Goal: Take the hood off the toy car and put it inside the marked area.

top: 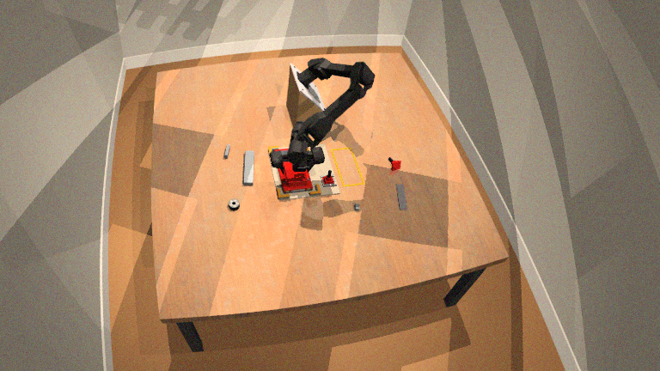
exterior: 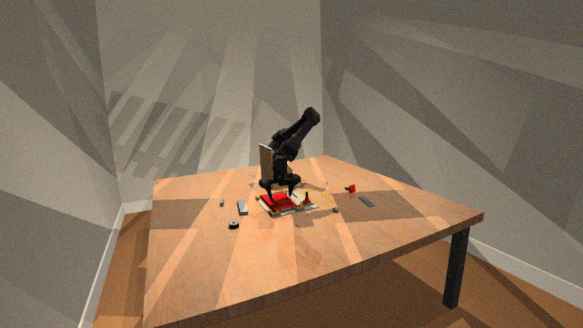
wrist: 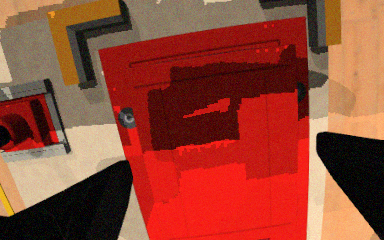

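Note:
The red toy car point(top: 295, 180) point(exterior: 279, 201) point(wrist: 215, 100) sits on a beige board point(top: 332, 190) with orange and grey corner brackets point(wrist: 75, 30). Its hood is part of the flat red top point(wrist: 225, 200). I can make out its seam. My gripper point(top: 296, 162) point(exterior: 279, 190) point(wrist: 223, 156) is open, low over the car. One black finger is on each side of the red body and nothing is between them. The marked area is a yellow outline point(top: 352, 185) on the table just right of the board.
A red block with a black lever point(top: 328, 178) point(exterior: 307, 200) point(wrist: 25, 125) stands on the board's right side. Loose parts lie around: a grey bar point(top: 248, 167), a small grey piece point(top: 226, 151), a ring point(top: 234, 203), a dark bar point(top: 400, 197), a small cube point(top: 357, 206) and a red piece point(top: 394, 164).

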`<state>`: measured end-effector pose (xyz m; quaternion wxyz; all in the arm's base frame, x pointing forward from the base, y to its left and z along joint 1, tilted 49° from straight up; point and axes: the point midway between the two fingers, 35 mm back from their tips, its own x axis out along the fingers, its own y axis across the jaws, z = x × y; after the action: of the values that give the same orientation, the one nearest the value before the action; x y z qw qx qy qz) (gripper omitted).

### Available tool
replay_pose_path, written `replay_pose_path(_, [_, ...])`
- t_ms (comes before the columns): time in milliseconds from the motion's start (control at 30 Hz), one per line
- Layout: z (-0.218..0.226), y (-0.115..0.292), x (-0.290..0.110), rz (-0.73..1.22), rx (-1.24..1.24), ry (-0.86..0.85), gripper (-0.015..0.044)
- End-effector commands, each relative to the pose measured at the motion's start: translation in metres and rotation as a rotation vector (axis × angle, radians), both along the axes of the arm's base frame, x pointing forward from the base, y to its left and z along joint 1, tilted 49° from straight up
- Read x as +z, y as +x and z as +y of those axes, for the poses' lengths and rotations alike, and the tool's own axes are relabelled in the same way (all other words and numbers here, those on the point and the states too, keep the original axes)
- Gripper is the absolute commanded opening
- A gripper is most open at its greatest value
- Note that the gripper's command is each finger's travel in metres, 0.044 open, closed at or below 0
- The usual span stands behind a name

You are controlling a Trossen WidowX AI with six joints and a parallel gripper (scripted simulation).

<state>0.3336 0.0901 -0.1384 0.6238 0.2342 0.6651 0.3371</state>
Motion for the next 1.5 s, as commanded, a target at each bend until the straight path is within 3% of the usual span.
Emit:
replay_pose_path(0, [0.0038, -0.0026, -0.0029, 0.009, 0.001, 0.006, 0.044])
replay_pose_path(733, [0.0106, -0.0039, -0.0088, 0.009, 0.001, 0.007, 0.044])
replay_pose_path(867, [0.0082, -0.0017, -0.0072, 0.001, 0.001, 0.001, 0.0335])
replay_pose_path(1167, [0.0082, -0.0017, -0.0072, 0.001, 0.001, 0.001, 0.0275])
replay_pose_path(1467, [0.0051, -0.0011, -0.0045, 0.001, 0.0, 0.001, 0.0039])
